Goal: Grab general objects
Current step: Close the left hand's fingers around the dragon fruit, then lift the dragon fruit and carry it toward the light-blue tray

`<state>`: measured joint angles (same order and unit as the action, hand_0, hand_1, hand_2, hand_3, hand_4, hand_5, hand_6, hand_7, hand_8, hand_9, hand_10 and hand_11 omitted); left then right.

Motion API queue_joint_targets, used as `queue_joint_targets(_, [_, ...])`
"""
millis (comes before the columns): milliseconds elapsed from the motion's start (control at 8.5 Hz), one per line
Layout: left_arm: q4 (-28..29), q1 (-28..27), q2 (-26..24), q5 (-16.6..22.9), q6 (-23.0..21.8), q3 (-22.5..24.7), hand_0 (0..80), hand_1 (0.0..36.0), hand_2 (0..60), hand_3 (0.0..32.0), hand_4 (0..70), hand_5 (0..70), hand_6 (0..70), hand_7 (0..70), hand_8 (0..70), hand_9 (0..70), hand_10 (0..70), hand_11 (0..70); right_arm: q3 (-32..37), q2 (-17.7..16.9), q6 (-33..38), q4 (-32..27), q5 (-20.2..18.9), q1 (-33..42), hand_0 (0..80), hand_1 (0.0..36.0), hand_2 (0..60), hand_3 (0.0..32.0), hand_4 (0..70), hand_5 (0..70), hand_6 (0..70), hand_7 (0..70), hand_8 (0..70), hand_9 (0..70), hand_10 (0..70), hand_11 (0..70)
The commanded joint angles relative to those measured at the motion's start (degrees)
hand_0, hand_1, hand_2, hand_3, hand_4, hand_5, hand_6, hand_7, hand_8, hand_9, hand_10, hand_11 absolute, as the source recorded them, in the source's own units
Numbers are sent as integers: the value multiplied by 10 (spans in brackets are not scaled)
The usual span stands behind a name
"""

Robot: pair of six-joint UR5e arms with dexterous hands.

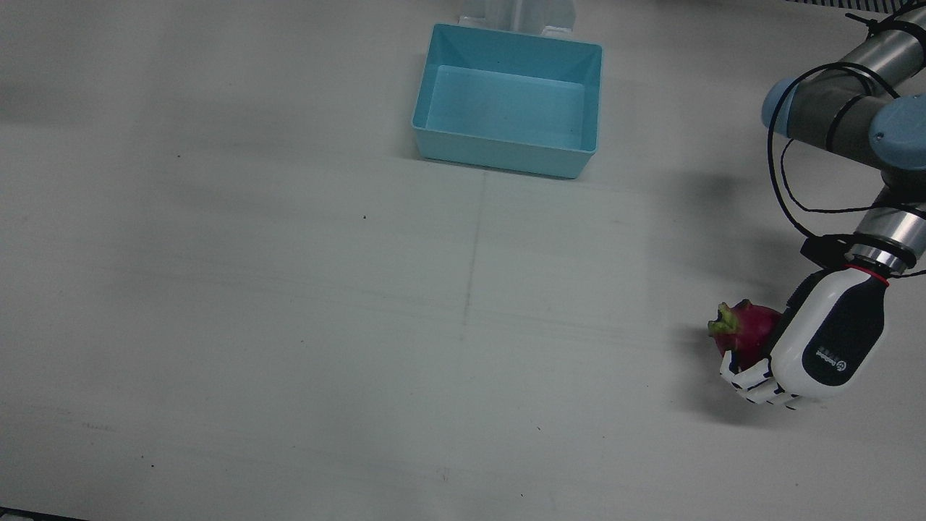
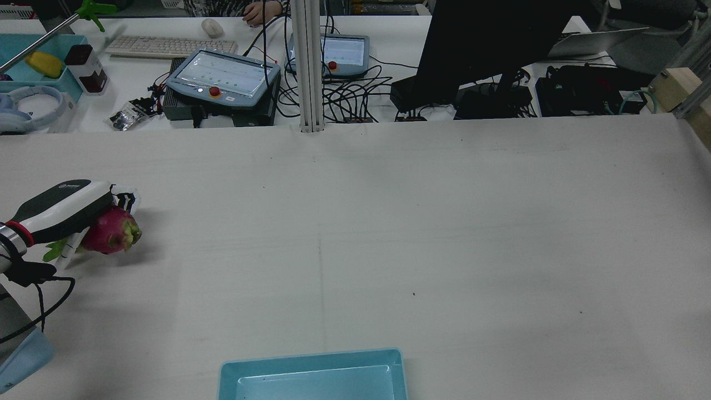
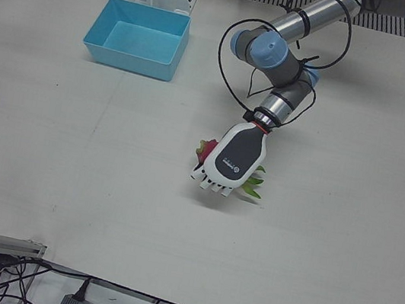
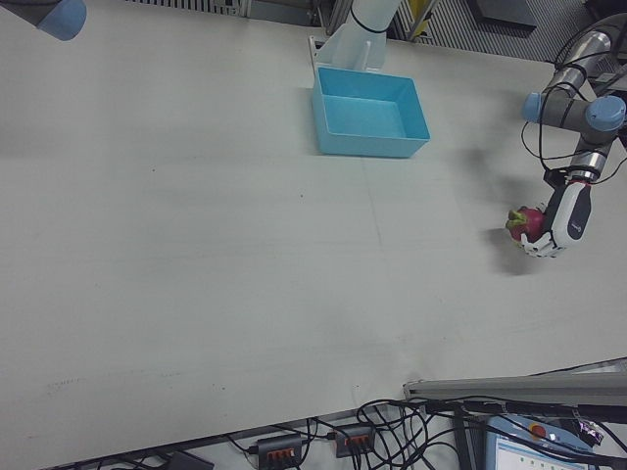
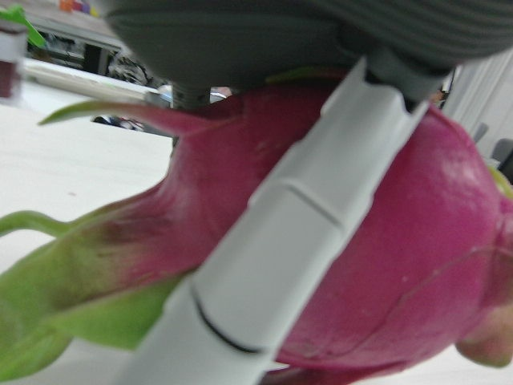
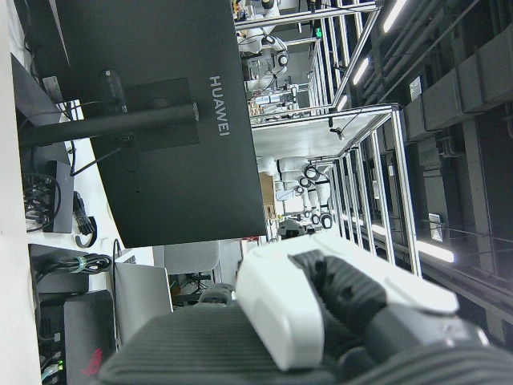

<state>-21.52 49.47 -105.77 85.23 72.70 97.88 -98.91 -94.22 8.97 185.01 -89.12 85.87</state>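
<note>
Table [image 1: 289,325] is big, white & mostly bare. Blue bin [image 1: 510,101] sits at the far middle edge by the robot's base, open side up, nothing inside in front view. Rear view only shows the bin's near rim, but it also shows the desk behind w/ a black monitor [image 2: 477,50], a keyboard [image 2: 166,45] & cables.

Left arm [image 3: 280,49] bends down over the robot's left half of the table. Left hand [image 1: 817,347] is clamped on the dragon fruit [image 1: 745,329], fingers [image 1: 752,383] curled round it. Fruit is pink w/ green tips, well apart from the bin, well in from the left side edge of the table.

Front view shows the pink body poking out beside the palm. Left-front view mostly hides the fruit under the hand's back; only a pink bit & green leaves peek out. Left hand view is very close: one white finger [image 5: 296,233] lies across the pink skin.

Can't tell if the fruit touches the table or hangs just over it.

Right hand [image 6: 337,305] shows only in its own view, aimed at the monitor; can't tell if its fingers are apart or together.

Lots of open room btw the fruit & the bin.
</note>
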Motion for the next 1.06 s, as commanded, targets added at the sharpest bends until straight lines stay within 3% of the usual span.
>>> queue_joint_targets(0, [160, 89, -43, 231, -263, 5, 800, 320, 600, 0, 700, 700, 700, 700, 700, 700, 700, 700, -1, 0, 0, 0, 0, 0, 0, 0, 0, 0, 0, 0, 0, 0, 0, 0, 0, 0])
queue_joint_targets(118, [150, 122, -56, 244, -290, 64, 800, 256, 466, 0, 700, 700, 700, 700, 700, 700, 700, 700, -1, 0, -1, 1, 0, 0, 0, 0, 0, 0, 0, 0, 0, 0, 0, 0, 0, 0])
queue_joint_targets(235, [139, 115, -56, 251, -300, 104, 800, 282, 600, 0, 700, 700, 700, 700, 700, 700, 700, 700, -1, 0, -1, 1, 0, 0, 0, 0, 0, 0, 0, 0, 0, 0, 0, 0, 0, 0])
queue_joint_targets(471, [131, 31, -54, 256, -316, 168, 800, 336, 600, 0, 700, 700, 700, 700, 700, 700, 700, 700, -1, 0, -1, 1, 0, 0, 0, 0, 0, 0, 0, 0, 0, 0, 0, 0, 0, 0])
queue_joint_targets(706, [35, -36, -56, 249, -314, 291, 800, 332, 600, 0, 700, 700, 700, 700, 700, 700, 700, 700, -1, 0, -1, 1, 0, 1, 0, 0, 0, 0, 0, 0, 0, 0, 0, 0, 0, 0])
queue_joint_targets(941, [24, -100, -67, 246, -313, 305, 800, 334, 600, 0, 700, 700, 700, 700, 700, 700, 700, 700, -1, 0, -1, 1, 0, 1, 0, 0, 0, 0, 0, 0, 0, 0, 0, 0, 0, 0])
